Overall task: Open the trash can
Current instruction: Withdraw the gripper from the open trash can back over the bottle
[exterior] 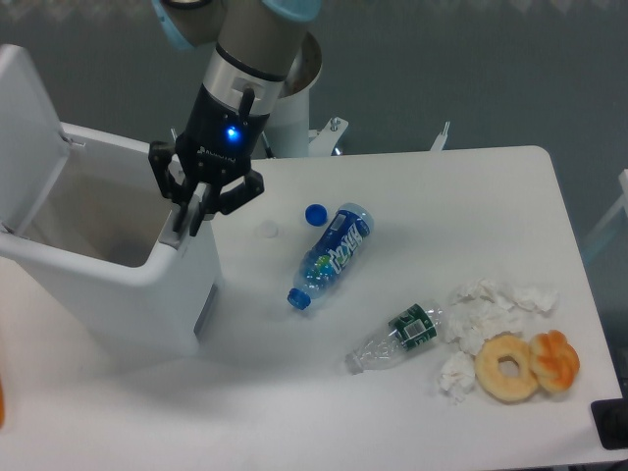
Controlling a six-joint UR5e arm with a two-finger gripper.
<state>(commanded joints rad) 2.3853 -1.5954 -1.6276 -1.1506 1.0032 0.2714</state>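
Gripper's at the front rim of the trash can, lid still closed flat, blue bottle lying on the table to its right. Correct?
Not quite: the lid is open, swung upright, as the camera view shows. The gripper is at the trash can's front rim, and the blue bottle lies on the table.

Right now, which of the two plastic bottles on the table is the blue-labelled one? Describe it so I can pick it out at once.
Start at the large white boxy plastic trash can on the table's left, its lid up. To its right, near the table's middle, lies the clear plastic bottle with the blue label, on its side, blue cap toward the camera. The other clear bottle, nearer the crumpled white tissues, has a green label.
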